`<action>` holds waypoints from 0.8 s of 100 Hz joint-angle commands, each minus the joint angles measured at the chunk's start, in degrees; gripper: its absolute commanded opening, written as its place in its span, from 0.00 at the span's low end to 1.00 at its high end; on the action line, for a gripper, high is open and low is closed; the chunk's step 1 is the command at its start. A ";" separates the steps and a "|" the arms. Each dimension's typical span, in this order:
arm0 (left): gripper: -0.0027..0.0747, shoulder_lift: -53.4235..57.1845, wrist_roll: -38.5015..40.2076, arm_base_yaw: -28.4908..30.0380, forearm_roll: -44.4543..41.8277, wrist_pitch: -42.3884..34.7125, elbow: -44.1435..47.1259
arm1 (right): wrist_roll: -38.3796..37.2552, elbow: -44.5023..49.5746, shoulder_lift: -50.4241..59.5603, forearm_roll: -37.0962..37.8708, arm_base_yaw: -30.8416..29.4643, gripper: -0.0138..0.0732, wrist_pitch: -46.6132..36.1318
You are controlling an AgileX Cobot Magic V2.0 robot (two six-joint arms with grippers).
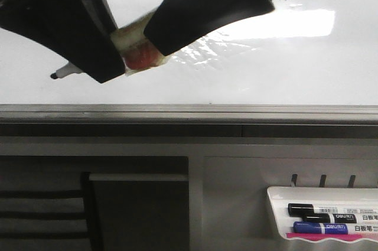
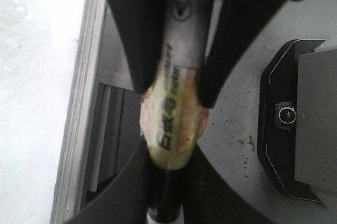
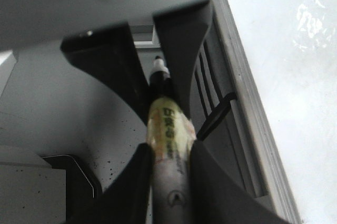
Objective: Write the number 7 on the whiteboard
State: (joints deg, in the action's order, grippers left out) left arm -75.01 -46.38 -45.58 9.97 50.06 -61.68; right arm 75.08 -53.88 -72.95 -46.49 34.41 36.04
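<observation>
The whiteboard (image 1: 266,68) fills the upper half of the front view, glossy white with bright glare and a grey edge rail (image 1: 189,111). No number 7 shows on it. A grey marker wrapped in yellowish tape (image 1: 139,47) is held in front of the board, its tip (image 1: 56,75) pointing left. My left gripper (image 1: 109,56) is shut on the marker's tip end. My right gripper (image 1: 156,32) is shut on its grey body. The left wrist view shows my left gripper (image 2: 168,182) clamped on the dark end. The right wrist view shows my right gripper (image 3: 171,171) clamped on the body.
A small white marker tray (image 1: 277,204) hangs below the board at the lower right, holding two black markers (image 1: 313,210) and a blue marker (image 1: 319,227). Three hooks stand above it. A dark panel (image 1: 136,215) sits at the lower left.
</observation>
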 commanded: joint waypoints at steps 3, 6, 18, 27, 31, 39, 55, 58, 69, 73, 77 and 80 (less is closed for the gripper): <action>0.01 1.25 1.35 -0.51 1.80 -2.72 -2.05 | 0.54 -1.87 1.17 -2.63 0.08 0.18 -2.12; 0.01 1.25 1.35 -0.51 1.80 -2.72 -2.05 | 0.54 -1.87 1.17 -2.63 0.08 0.16 -2.12; 0.03 1.25 1.57 -0.51 1.80 -2.72 -2.05 | 0.54 -1.87 1.17 -2.63 0.08 0.08 -2.12; 0.17 1.25 1.70 -0.51 1.80 -3.08 -2.05 | 0.54 -1.87 1.17 -2.63 0.08 0.08 -2.12; 0.27 1.25 1.81 -0.51 1.80 -3.10 -2.05 | 0.54 -1.87 1.17 -2.63 0.08 0.08 -2.12; 0.42 1.50 3.91 -0.51 0.47 -3.32 -2.39 | 0.54 -1.87 1.29 -2.53 0.08 0.08 -2.24; 0.51 4.86 10.57 2.38 -2.37 -3.54 -2.97 | -0.69 -1.87 3.16 -2.53 -1.24 0.08 -2.32; 0.51 6.00 11.24 3.72 -2.25 -3.54 -2.97 | -1.64 -1.87 3.76 -2.53 -1.95 0.08 -2.37; 0.51 9.73 11.48 9.20 0.69 -3.54 -1.30 | -6.03 -1.87 7.13 -1.16 -4.34 0.08 -2.14; 0.51 11.41 11.48 11.70 2.07 -3.54 -0.47 | -8.99 -1.87 8.30 0.79 -5.49 0.08 -2.11; 0.51 13.09 11.48 14.24 3.70 -3.80 0.27 | -12.68 -1.87 9.77 3.04 -6.92 0.08 -2.11; 0.51 14.22 11.48 15.89 4.98 -4.45 1.07 | -16.92 -1.87 10.70 5.38 -8.07 0.08 -2.11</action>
State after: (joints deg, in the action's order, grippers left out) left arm -64.68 -35.89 -33.73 10.86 49.14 -60.55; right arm 66.77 -53.88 -66.38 -44.34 29.36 35.69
